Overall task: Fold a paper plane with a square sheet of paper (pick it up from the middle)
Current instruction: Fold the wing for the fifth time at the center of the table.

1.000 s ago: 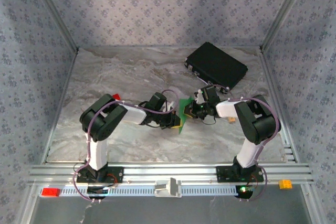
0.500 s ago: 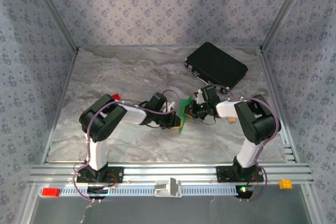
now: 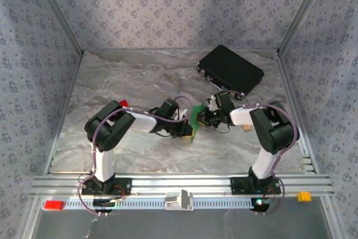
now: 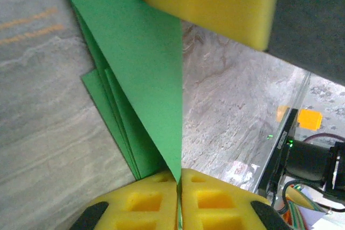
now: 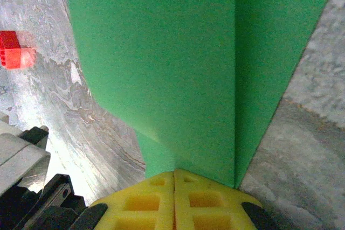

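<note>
Shrunk a little since a second ago, the green sheet of paper [image 3: 195, 115] shows as a narrower patch just right of centre in the top view. Both arms and everything else keep their places.

There is one sheet, folded into layers, and it sits between the two arms: the left arm [image 3: 112, 127] and the right arm [image 3: 271, 130]. The left jaws are closed on its edge, their yellow pads [image 4: 145, 203] pressed together with the paper [image 4: 140, 79] pinched between them. The right jaws are also clamped on it, pads [image 5: 145, 203] meeting at the bottom of the frame under the green surface [image 5: 172, 68].

One black case [image 3: 230, 70] lies at the upper right of the worktop [image 3: 134, 76]. One red block [image 3: 123, 103] sits left of centre. A second red block [image 3: 54, 205] and one orange block [image 3: 304, 196] sit on the bottom rail.
</note>
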Controlling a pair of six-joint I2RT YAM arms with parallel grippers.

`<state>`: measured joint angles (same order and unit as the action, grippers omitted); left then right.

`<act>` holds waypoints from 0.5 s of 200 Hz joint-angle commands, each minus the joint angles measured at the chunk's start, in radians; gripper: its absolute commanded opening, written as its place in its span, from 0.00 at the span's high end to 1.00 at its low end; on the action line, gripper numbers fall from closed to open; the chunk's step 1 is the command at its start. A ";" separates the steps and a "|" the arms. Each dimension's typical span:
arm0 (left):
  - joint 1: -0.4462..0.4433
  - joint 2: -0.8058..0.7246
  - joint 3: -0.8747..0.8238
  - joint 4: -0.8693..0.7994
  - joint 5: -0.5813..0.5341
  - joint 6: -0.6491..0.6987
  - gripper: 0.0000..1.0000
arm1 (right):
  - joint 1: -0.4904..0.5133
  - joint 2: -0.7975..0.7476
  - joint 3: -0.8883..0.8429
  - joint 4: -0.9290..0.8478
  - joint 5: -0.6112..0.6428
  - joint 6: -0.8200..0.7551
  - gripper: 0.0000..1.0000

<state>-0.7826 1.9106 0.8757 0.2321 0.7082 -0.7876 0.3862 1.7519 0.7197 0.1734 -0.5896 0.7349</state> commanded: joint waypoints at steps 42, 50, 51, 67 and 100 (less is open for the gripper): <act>-0.040 0.002 -0.030 -0.215 0.022 0.058 1.00 | 0.000 0.032 -0.036 -0.117 0.131 -0.020 0.92; -0.040 0.002 -0.029 -0.222 0.022 0.061 1.00 | -0.001 0.032 -0.036 -0.119 0.131 -0.020 0.92; -0.042 0.002 -0.029 -0.223 0.022 0.061 1.00 | -0.001 0.033 -0.036 -0.119 0.132 -0.020 0.92; -0.044 0.001 -0.015 -0.266 0.008 0.078 0.97 | 0.001 0.033 -0.035 -0.120 0.131 -0.020 0.92; -0.050 -0.014 -0.004 -0.320 -0.008 0.110 0.91 | 0.001 0.032 -0.033 -0.123 0.132 -0.020 0.92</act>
<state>-0.8001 1.9007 0.9028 0.1329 0.6865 -0.7223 0.3870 1.7512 0.7197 0.1722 -0.5869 0.7345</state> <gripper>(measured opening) 0.098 0.083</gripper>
